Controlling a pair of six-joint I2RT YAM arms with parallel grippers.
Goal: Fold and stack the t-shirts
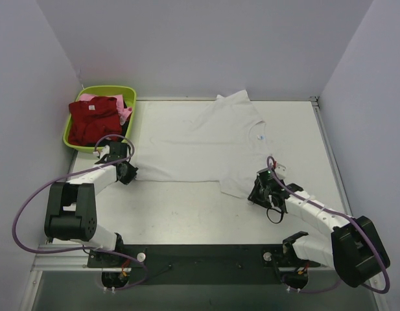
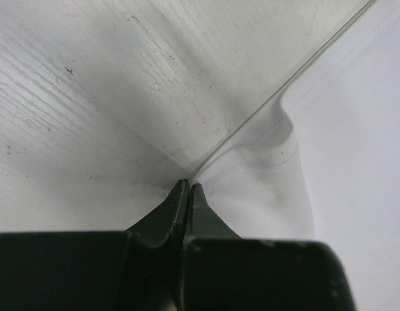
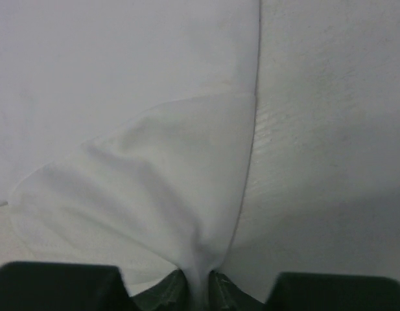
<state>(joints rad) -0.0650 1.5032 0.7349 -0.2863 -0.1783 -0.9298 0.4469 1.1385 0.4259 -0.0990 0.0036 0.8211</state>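
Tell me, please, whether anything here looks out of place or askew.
Nothing spilled or damaged. The white t-shirt lies slightly askew, puckered where the jaws pinch its near edge; the red t-shirt and pink t-shirt sit crumpled in the green basin.

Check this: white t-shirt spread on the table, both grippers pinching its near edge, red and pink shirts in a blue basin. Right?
No. The basin is lime green, not blue, as the top external view shows. The white t-shirt, the left gripper and right gripper on its near edge, and the red shirt and pink shirt are as you said.
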